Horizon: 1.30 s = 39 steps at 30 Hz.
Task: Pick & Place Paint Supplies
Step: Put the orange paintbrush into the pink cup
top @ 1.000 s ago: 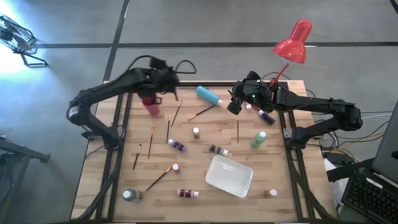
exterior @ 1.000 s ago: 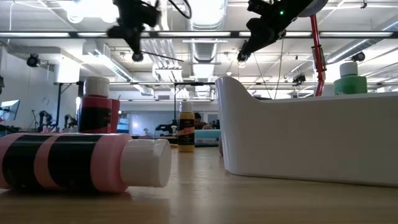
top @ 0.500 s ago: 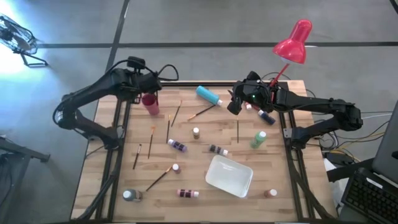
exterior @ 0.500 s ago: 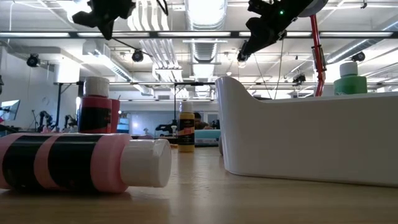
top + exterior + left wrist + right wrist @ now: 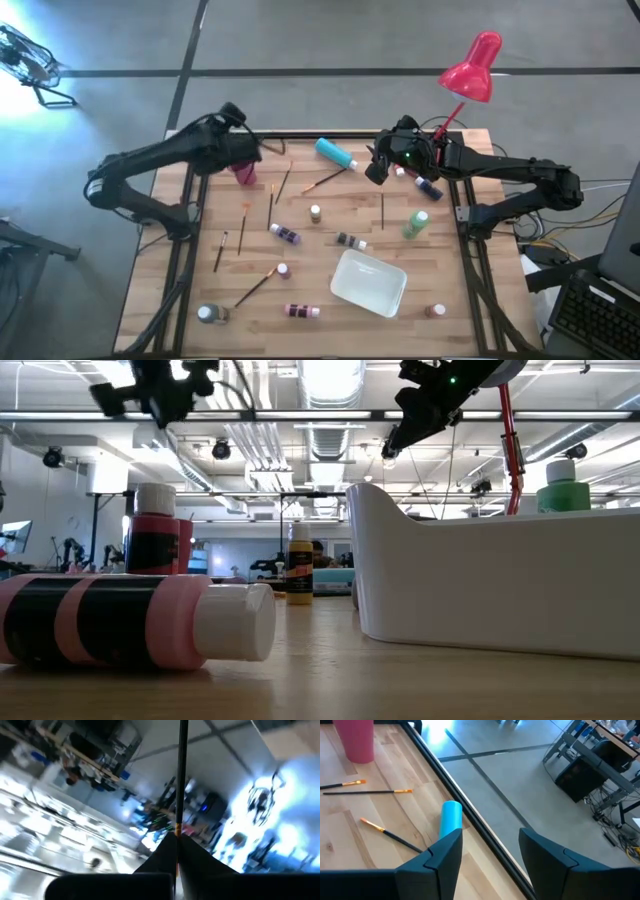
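Since the earlier views the left arm has swung back toward the far-left corner of the counter [image 5: 330, 215], and its left end effector [image 5: 252, 152] now sits just above the pink cup [image 5: 243, 168] with a thin dark paintbrush [image 5: 182, 775] pinched between its pressed-together fingers [image 5: 195, 857], the handle running straight out past them in the left wrist view. The right end effector [image 5: 378, 165] has not shifted; it hovers over the far edge of the counter with its fingers [image 5: 445, 852] spread and nothing between them, just beside the teal bottle [image 5: 336, 153] lying on its side. More brushes lie loose on the wood, among them an orange-tipped brush [image 5: 242, 228] and a dark brush [image 5: 323, 182] near the teal bottle. A purple bottle [image 5: 286, 235], a green bottle [image 5: 416, 223] and a brown bottle [image 5: 350, 241] are scattered around the white tray [image 5: 368, 283]. A red desk lamp [image 5: 472, 68] stands at the far right corner.
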### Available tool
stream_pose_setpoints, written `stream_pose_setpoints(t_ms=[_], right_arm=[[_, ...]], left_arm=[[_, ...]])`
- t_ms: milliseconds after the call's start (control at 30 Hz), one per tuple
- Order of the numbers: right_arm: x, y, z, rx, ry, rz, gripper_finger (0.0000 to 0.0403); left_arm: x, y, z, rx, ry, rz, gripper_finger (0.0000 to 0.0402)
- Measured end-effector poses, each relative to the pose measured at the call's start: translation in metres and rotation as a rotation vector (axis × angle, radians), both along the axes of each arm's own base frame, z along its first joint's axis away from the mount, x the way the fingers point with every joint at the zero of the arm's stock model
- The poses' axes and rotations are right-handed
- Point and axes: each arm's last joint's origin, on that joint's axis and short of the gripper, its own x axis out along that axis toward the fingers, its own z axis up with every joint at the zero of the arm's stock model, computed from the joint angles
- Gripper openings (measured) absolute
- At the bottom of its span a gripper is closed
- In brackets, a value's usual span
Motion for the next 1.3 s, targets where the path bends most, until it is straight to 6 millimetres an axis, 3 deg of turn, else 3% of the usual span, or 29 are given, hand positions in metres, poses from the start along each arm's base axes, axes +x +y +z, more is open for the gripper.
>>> stream_pose_setpoints(t_ms=[200,400,600,1067,1300], right_arm=[[0.0,-0.001,0.001,-0.002,-0.008,-0.003,0.0193],[0.0,-0.002,0.001,0.01,-0.022,-0.017,0.018],[0.0,-0.002,0.001,0.011,-0.023,-0.018,0.0171],[0.0,-0.002,0.0,0.009,-0.018,-0.016,0.0199],[-0.001,-0.002,0.0,0.007,-0.007,-0.014,0.0186]], left_arm=[[-0.011,-0.01,-0.025,0.01,0.087,-0.031,0.0004],[-0.008,-0.009,-0.043,-0.02,0.188,-0.042,0.0004],[0.005,-0.005,-0.058,-0.036,0.255,-0.058,0.0004],[0.041,0.005,-0.094,-0.082,0.339,-0.05,0.0004],[0.053,0.008,-0.111,-0.1,0.375,-0.036,0.0004]])
